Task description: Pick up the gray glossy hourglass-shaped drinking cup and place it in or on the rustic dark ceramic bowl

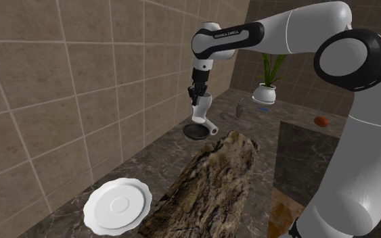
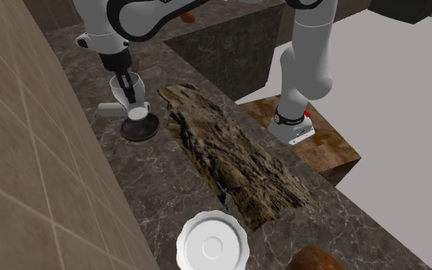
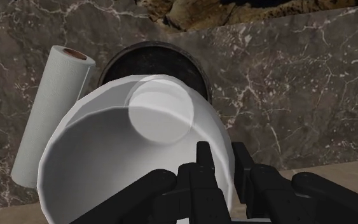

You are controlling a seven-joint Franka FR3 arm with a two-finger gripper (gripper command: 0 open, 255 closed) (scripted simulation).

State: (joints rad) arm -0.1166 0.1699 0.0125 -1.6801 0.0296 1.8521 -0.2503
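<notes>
Cup (image 1: 203,103), pale grey and glossy, wide-mouthed and narrowing to a small base, hangs in the claw (image 1: 197,91), whose black fingers (image 3: 203,159) pinch its wall, just above the dark round bowl (image 1: 195,132). The wrist view shows the cup's smooth hollow and a paper towel roll (image 3: 50,108) lying beside the bowl. The shoulder view adds a scalloped white plate (image 1: 118,205) at seven o'clock of a rough, bark-like slab (image 1: 209,179). The bench (image 1: 145,169) is dark veined marble under a beige tiled wall (image 1: 47,81).
</notes>
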